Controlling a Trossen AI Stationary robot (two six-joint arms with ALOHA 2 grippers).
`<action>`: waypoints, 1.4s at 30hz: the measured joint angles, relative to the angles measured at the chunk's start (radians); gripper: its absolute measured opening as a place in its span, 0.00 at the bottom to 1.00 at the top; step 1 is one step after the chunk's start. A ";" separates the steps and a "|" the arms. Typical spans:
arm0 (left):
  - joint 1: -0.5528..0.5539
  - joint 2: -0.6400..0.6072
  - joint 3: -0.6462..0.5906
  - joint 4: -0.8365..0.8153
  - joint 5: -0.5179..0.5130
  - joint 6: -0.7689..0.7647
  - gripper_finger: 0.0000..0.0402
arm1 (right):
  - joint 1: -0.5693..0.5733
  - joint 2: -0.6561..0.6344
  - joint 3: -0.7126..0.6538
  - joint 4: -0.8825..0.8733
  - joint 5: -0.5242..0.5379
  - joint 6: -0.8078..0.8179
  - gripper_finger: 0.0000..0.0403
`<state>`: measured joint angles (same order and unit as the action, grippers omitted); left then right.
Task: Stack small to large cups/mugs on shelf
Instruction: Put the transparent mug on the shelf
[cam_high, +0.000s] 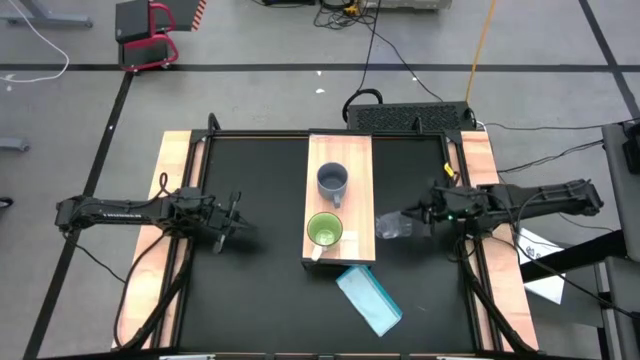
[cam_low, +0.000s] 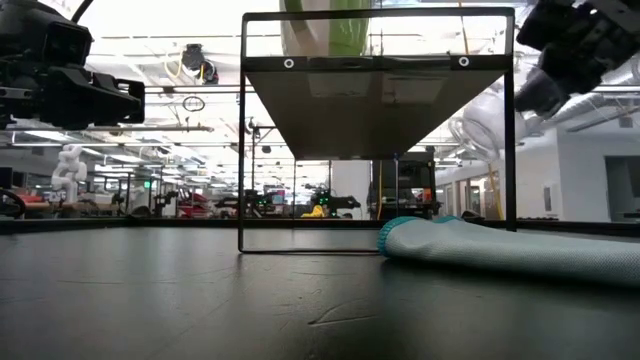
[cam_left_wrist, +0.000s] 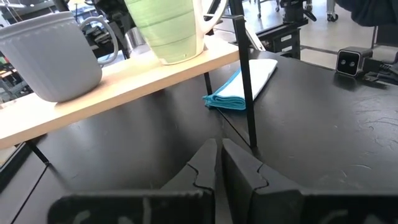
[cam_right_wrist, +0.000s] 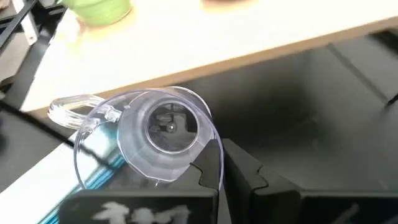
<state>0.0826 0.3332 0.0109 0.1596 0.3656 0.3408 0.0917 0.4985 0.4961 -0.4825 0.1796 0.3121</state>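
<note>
The light-wood shelf (cam_high: 355, 160) stands mid-table on thin black legs. On it stand the grey-blue mug (cam_high: 333, 181) at the far part and the green mug (cam_high: 323, 231) toward the near end, both upright. My right gripper (cam_high: 408, 218) is just right of the shelf's near end and is shut on the clear glass cup (cam_high: 393, 226), which hangs in the air at about shelf height (cam_low: 490, 120). My left gripper (cam_high: 237, 222) hovers left of the shelf, shut and empty, pointing at it (cam_left_wrist: 219, 155). My right gripper holds the glass cup by its wall at the rim (cam_right_wrist: 200, 155), the thin glass pinched between the two fingers. The fingers slant down from the table's right. The cup is lifted clear and tipped on its side, its handle (cam_right_wrist: 74, 106) on the side away from the fingers.
A light-blue folded cloth (cam_high: 370, 298) lies on the black table just near of the shelf's near right corner, below the held cup. The shelf's black legs (cam_left_wrist: 245, 74) stand between the arms. Bare wood (cam_high: 352, 245) shows beside the green mug.
</note>
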 joint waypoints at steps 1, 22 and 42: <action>0.000 0.000 0.000 0.000 0.000 0.000 0.06 | -0.007 -0.001 0.000 0.005 0.002 -0.010 0.00; 0.000 0.000 0.000 -0.002 0.000 -0.004 0.06 | -0.122 -0.031 0.049 -0.155 0.057 -0.012 0.00; 0.000 0.000 0.000 -0.008 0.000 0.002 0.06 | -0.217 -0.039 0.194 0.015 0.161 -0.232 0.00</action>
<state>0.0826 0.3332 0.0109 0.1520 0.3656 0.3426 -0.1254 0.4594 0.6905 -0.4675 0.3408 0.0803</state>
